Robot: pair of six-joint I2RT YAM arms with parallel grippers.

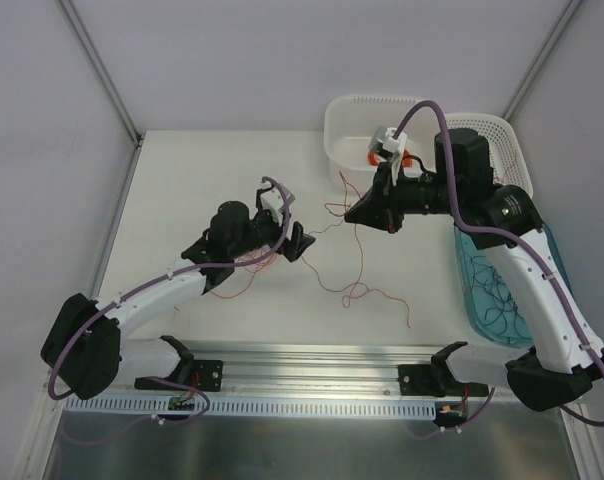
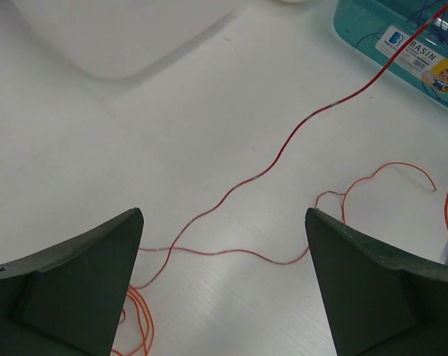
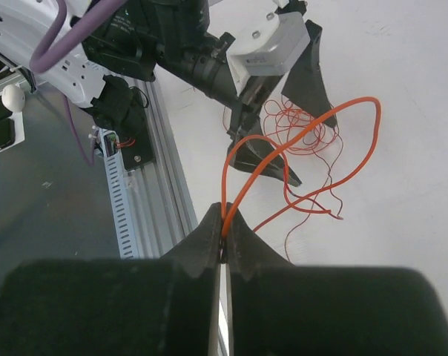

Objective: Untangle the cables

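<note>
Note the right gripper (image 3: 224,222), closed tight on an orange loop (image 3: 317,122) of cable and raised above the table (image 1: 212,160), in front of the white basket (image 1: 357,115). Note the left gripper (image 2: 224,219) too: spread wide, holding nothing, well above the table, with a red strand (image 2: 283,148) running between its fingers and a small orange scribble just beside one finger. Find the cables (image 1: 357,288) mostly as loose curly strands on the table between the two arms, with the densest knot (image 3: 298,132) lying by the left gripper in the right wrist view and more wire in the teal basin (image 1: 479,285) at the right edge.

Judging the step as drawing one strand free of the knot:

- Hold the right pinch firm and pull up and away slowly, watching for the knot to lift along with it.
- Bring the left gripper down onto the knot or the strands beside it before pulling further, closing only with wire squarely between the fingers.
- Avoid any jerk, likely to cinch such thin wire tighter.
- Steer the lifted loop away from the basket rim and the basin.
</note>
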